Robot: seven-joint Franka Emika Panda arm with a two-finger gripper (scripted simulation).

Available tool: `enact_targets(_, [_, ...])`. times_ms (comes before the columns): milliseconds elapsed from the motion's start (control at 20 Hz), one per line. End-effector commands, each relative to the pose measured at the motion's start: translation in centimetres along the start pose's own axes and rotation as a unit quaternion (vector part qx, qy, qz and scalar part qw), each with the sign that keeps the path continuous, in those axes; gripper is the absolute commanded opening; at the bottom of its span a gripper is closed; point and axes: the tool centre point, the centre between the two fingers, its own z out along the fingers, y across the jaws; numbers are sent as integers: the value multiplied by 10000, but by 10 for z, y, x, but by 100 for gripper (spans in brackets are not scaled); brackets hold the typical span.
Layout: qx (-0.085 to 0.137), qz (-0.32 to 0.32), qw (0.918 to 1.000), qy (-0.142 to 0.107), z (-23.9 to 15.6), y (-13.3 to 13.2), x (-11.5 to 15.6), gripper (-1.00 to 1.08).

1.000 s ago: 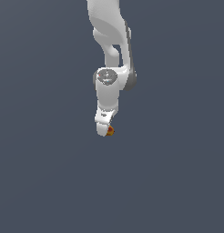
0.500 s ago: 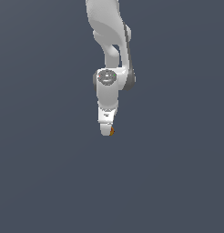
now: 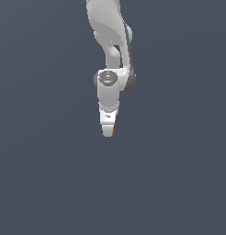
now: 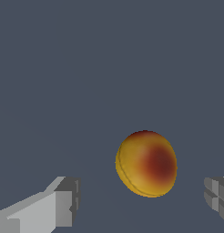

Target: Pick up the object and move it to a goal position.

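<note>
We looked at the small round orange-yellow ball with a reddish patch [image 4: 146,164] through the wrist camera and found it lying between the two grey fingertips [image 4: 63,202] of the white two-fingered gripper [image 4: 143,200]. The fingers stood spread, with a clear gap on either side of the ball, so nothing was pinched yet; the gap toward one finger looked wider than toward the other, and the ball sat off-centre between them.

In the exterior view the white jointed arm [image 3: 110,41] came down from twelve o'clock, and the gripper [image 3: 107,133] pointed toward six o'clock. Only a sliver of orange [image 3: 114,132] showed, at about three o'clock of the fingertips, the rest being hidden behind the white finger.

Against the pictures from a second and half a second before, the gripper had shifted slightly toward the exterior view's right and stood more upright, and less of the ball remained visible beside it. We took this to mean the fingers had settled further around the ball, closing in on a grasp position.

We judged the task to be in its early part: the approach seemed nearly done, while grasping, lifting and carrying to the goal were all left. No goal marker appeared on the plain grey-blue ground [image 3: 50,174] in either view. We thought the off-centre ball might roll when one finger touched it first.
</note>
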Motion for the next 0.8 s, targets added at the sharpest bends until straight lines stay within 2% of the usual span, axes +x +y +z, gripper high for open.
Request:
enact_targets(0, [1, -1, 10000, 0, 3, 0, 0, 100])
enact_targets(500, [1, -23, 10000, 1, 43, -1, 0, 100])
enact_targets(750, [1, -26, 10000, 0, 50, -1, 0, 100])
